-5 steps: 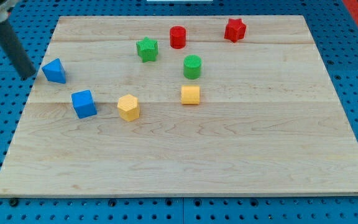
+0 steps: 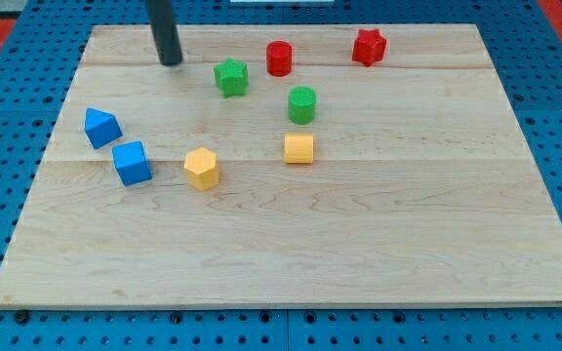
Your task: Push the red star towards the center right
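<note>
between my tip (image 2: 171,62) and the red star (image 2: 369,46) stand a green star (image 2: 230,76) and a red cylinder (image 2: 279,58).

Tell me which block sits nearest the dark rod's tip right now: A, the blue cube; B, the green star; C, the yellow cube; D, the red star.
B: my tip stands just to the view's left of the green star-shaped block, apart from it.

Red cyl (image 2: 279,58), green star (image 2: 230,76) & cyl (image 2: 301,103), 2 yellow (image 2: 299,148) (image 2: 202,168), 2 blue blocks (image 2: 100,127) (image 2: 132,162) on wood board (image 2: 379,234).
</note>
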